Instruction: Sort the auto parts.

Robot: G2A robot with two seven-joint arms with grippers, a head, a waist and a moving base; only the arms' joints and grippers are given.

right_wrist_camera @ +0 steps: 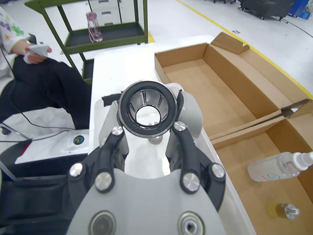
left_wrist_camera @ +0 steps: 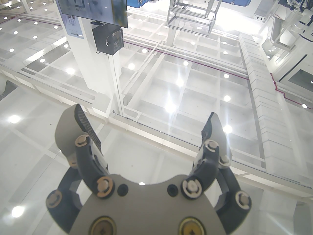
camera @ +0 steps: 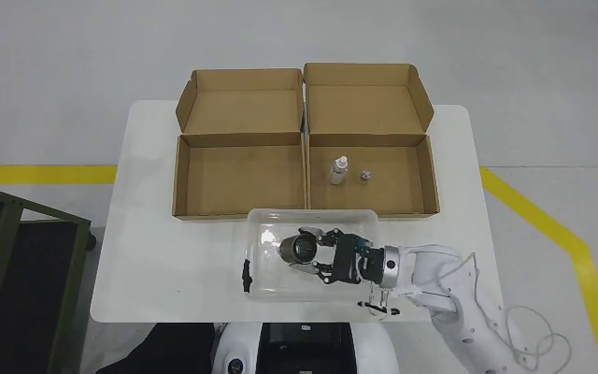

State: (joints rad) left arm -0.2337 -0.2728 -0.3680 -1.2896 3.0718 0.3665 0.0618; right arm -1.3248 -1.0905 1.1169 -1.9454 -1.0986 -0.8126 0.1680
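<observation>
Right hand [right_wrist_camera: 148, 110] clamps a metal sleeve [camera: 299, 248] across its round wall, one finger pressed on each side, above the clear tray [camera: 262, 217] at the near edge of the bench [camera: 159, 243]. Whether the sleeve is lifted free of the tray floor cannot be told.

The sleeve is a short hollow tube with a dark ring at its mouth. Its long axis lies roughly level and in line with the reach of the hand, so the wrist camera looks straight down the bore. The open mouth points toward the robot's right, along the front walls of the boxes.

Beyond the tray stand two open cardboard boxes. The left box [camera: 238, 178] has a bare floor, while the right box [camera: 397, 178] holds a small bottle [camera: 337, 170] and a small part [camera: 366, 174] just beside it. The left hand [left_wrist_camera: 145, 113] is spread open and aimed at the ceiling.

The likeliest trouble is slip: smooth metal held on a curve could twist or slide out between the fingers. A low carry could also catch the tray's far rim or a box's front wall and knock the sleeve loose.
</observation>
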